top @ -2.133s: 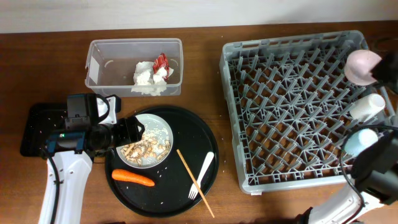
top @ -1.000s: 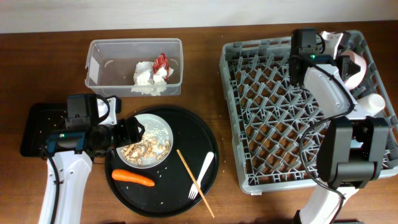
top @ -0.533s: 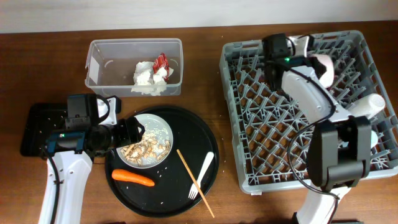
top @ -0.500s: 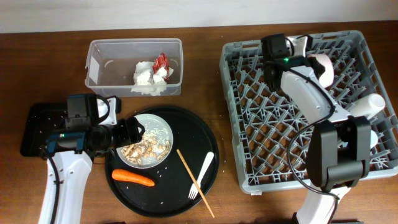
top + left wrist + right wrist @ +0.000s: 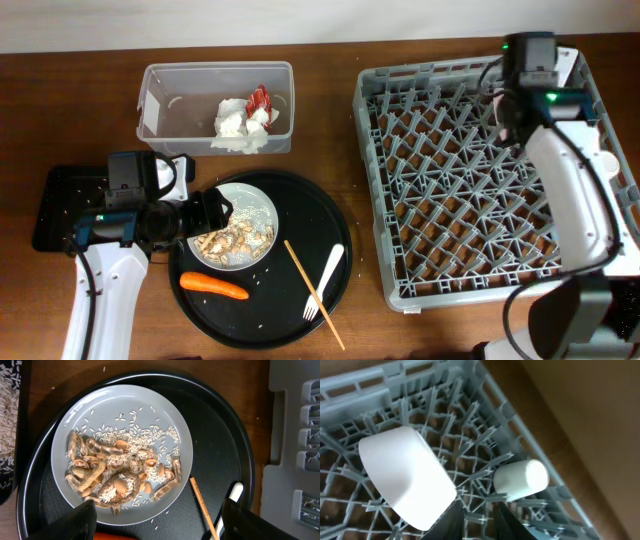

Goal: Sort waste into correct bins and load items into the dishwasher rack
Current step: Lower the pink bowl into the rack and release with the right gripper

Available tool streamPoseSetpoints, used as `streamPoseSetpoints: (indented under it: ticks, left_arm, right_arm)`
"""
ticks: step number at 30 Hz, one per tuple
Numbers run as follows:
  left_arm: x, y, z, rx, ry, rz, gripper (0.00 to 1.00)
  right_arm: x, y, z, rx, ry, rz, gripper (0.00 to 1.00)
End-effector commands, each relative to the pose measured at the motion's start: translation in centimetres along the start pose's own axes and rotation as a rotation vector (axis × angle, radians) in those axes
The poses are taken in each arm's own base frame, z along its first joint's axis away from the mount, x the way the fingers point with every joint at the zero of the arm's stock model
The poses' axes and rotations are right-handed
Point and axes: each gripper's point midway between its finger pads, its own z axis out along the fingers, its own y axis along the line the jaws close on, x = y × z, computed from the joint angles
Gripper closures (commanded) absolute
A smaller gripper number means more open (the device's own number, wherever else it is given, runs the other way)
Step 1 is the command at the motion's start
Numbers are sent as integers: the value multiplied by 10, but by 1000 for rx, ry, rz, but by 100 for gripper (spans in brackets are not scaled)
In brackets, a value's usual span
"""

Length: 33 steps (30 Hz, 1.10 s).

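Movement was all on the right side. Half a second before, we saw the right arm stretched over the back middle of the dishwasher rack [image 5: 450, 180]; at this moment it had swung out to the far back right corner. The right gripper [image 5: 479, 512] hung there with its fingers slightly apart and nothing between them, just above the pegs. Its wrist camera showed the cream bowl [image 5: 405, 477] tipped on its side among the pegs and the white cup [image 5: 521, 480] lying near it by the rack wall. We could not find the light blue cup in these views, since the arm hid that edge from overhead.

The left gripper [image 5: 159, 507] had not shifted at all, its fingers spread wide and empty over the white plate [image 5: 107, 402], which held the food scraps [image 5: 117, 477] on the round black tray [image 5: 310, 225]. The carrot [image 5: 213, 287], the fork [image 5: 327, 278] and a wooden stick [image 5: 312, 292] lay where they had been. The napkin [image 5: 235, 127] and red wrapper [image 5: 260, 99] sat in the clear tub [image 5: 160, 100].

We judged the paper waste sorted and the bowl and white cup loaded. The scraps, carrot, plate and fork were left to do.
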Motion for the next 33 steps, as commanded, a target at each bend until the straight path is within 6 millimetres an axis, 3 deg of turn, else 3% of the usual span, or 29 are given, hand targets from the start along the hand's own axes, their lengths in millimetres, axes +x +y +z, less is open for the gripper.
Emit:
streamPoseSetpoints:
  ticks: [1, 3, 4, 6, 9, 13, 17, 20, 25, 29, 30, 33]
  left_arm:
    - [-2, 2, -2, -7, -12, 5, 20]
    - [-2, 2, -2, -7, -12, 5, 20]
    - [-2, 2, -2, -7, -12, 5, 20]
    - [-3, 2, -2, -7, -12, 5, 20]
    - [-2, 2, -2, -7, -12, 5, 20]
    - [-2, 2, -2, -6, -12, 5, 20]
    - [-2, 2, -2, -7, -12, 5, 20]
    - [-2, 2, -2, -7, -12, 5, 20]
    - [-2, 2, -2, -6, -11, 4, 20]
    - [-3, 2, -2, -6, -12, 5, 20]
    - [-3, 1, -2, -6, -12, 5, 20]
    - [-2, 1, -2, -6, -11, 4, 20]
  right_arm:
    - [21, 47, 35, -164, 115, -23, 76]
    - [48, 78, 51, -278, 210, -145, 76]
    - [59, 77, 52, -276, 255, -168, 82]
    - [52, 67, 40, -265, 229, -163, 83]
    - [19, 50, 26, -218, 102, -109, 80]
    - [4, 55, 26, -238, 43, -90, 77]
    - [10, 77, 19, -374, 42, -226, 77]
    - [18, 73, 20, -358, 74, -241, 76]
    - [-5, 61, 23, -275, -7, -196, 66]
    - [-11, 50, -1, -283, -47, -239, 62]
    - [-9, 43, 6, -240, -33, -240, 62]
    - [12, 51, 44, -182, 57, -280, 62]
